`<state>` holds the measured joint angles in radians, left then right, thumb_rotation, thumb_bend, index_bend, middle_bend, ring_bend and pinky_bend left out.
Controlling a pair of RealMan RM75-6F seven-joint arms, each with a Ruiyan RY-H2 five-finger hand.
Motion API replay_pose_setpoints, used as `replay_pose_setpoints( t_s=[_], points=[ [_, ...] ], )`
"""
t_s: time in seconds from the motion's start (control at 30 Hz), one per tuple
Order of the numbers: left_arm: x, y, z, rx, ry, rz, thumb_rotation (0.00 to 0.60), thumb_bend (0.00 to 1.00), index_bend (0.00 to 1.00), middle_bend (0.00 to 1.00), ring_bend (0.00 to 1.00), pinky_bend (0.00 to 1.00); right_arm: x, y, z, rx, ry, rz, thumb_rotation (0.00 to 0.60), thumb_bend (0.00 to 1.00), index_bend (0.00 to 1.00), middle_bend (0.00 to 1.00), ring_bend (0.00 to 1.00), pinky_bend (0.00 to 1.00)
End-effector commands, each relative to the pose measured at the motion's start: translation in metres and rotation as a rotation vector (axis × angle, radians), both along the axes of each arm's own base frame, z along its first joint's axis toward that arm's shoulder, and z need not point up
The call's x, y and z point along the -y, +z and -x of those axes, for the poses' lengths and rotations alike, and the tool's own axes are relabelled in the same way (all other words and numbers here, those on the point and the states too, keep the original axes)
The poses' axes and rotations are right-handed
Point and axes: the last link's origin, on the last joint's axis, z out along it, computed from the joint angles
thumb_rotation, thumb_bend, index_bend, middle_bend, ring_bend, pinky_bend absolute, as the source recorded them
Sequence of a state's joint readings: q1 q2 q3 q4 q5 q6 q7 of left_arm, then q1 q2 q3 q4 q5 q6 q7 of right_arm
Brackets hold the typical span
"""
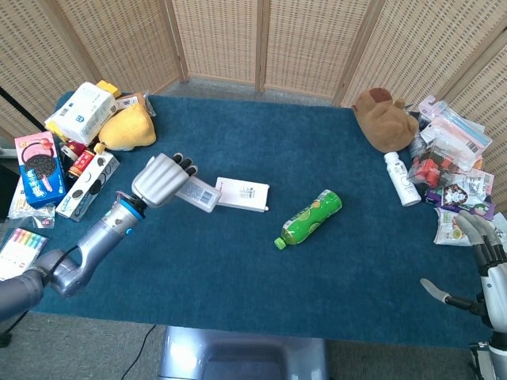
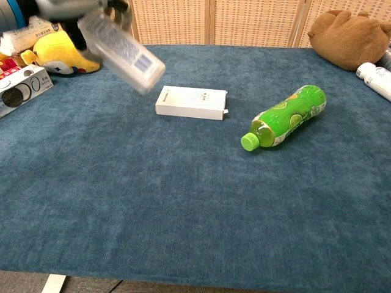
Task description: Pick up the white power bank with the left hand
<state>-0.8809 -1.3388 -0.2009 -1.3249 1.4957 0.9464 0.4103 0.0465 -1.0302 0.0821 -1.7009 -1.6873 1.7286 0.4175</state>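
My left hand grips one end of the white power bank, which carries a barcode label. It hangs tilted in the air above the blue table, its free end pointing down toward the right. In the chest view the power bank is blurred near the top left, and only part of the left hand shows at the frame's edge. My right hand is at the table's near right corner, fingers apart, holding nothing.
A flat white box lies just right of the raised power bank. A green bottle lies on its side mid-table. A brown plush and packets crowd the right edge. Snack boxes and a yellow plush fill the left.
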Motion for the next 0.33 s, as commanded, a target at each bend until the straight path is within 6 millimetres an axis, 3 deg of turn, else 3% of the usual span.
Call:
replay_pose_setpoints(
  t_s=[0.03, 0.33],
  points=[
    [0.002, 0.036, -0.020, 0.024, -0.036, -0.073, 0.600, 0.00, 0.93, 0.93, 0.87, 0.93, 0.000, 0.000, -0.001, 0.003, 0.003, -0.001, 0.600, 0.09, 0.00, 0.00, 0.00, 0.00],
    [0.010, 0.074, -0.049, 0.049, -0.078, -0.141, 0.600, 0.00, 0.93, 0.93, 0.87, 0.93, -0.003, 0.001, -0.003, 0.013, 0.010, 0.001, 0.600, 0.09, 0.00, 0.00, 0.00, 0.00]
  ],
)
